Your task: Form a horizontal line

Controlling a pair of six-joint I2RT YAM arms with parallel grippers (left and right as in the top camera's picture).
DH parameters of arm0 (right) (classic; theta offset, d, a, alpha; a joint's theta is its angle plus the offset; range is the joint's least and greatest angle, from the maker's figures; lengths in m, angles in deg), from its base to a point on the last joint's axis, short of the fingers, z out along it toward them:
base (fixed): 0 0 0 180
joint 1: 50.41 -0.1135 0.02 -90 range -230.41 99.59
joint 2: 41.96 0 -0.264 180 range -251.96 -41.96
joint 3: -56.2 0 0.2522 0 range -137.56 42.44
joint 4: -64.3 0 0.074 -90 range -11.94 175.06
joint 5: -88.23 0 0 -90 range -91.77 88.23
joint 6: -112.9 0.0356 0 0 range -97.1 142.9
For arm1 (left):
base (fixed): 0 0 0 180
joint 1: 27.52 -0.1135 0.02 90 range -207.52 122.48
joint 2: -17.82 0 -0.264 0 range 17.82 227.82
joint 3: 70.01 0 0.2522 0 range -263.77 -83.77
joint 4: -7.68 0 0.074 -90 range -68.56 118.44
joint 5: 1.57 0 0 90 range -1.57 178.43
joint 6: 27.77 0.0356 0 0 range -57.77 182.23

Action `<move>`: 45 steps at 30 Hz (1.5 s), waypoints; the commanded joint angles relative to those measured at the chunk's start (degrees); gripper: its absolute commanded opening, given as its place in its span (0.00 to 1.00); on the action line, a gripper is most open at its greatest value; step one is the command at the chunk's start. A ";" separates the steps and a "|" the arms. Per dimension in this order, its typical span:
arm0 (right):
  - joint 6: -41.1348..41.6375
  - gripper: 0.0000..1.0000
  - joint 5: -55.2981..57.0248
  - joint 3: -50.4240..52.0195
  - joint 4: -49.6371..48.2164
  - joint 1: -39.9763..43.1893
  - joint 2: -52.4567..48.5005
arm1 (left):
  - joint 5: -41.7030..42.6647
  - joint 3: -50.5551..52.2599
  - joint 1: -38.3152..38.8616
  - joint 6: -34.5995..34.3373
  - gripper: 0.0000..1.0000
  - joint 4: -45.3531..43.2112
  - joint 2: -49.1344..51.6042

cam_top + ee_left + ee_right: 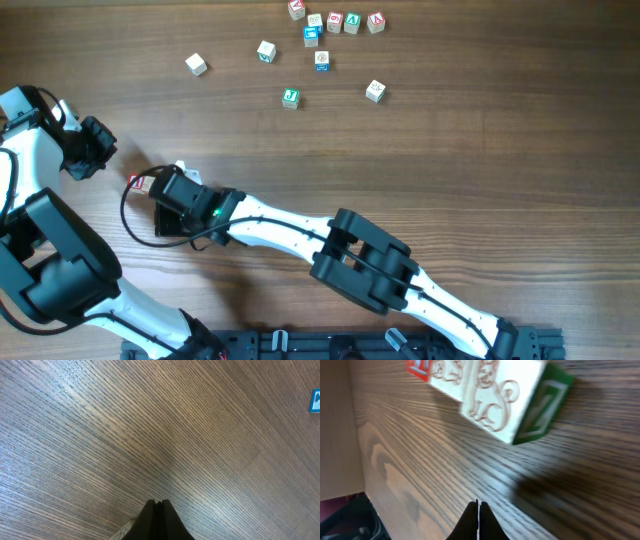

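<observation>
The horizontal line is a short row of pale wooden cubes lying under and beside my right gripper (158,186). Overhead, only its red-marked left end (139,182) and its pale right end (183,168) show. The right wrist view has the row close ahead of the fingertips. There a cube with a carved animal and a green side (500,395) touches a pale cube (447,379), then a red-faced one (417,367). My right gripper (478,505) is shut and empty, just short of the row. My left gripper (100,150) hangs to the row's upper left, and the left wrist view shows it (156,504) shut on nothing.
Several loose cubes lie at the table's far side, some side by side near the top edge (343,21). Others are scattered, such as a blue one (311,37), a green one (290,97) and a pale one (196,64). A blue cube (315,401) shows in the left wrist view.
</observation>
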 commanded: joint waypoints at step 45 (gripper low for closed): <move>1.01 0.05 4.50 -0.44 -6.29 1.25 -3.54 | 0.85 -0.31 -0.28 -0.33 0.04 0.04 1.11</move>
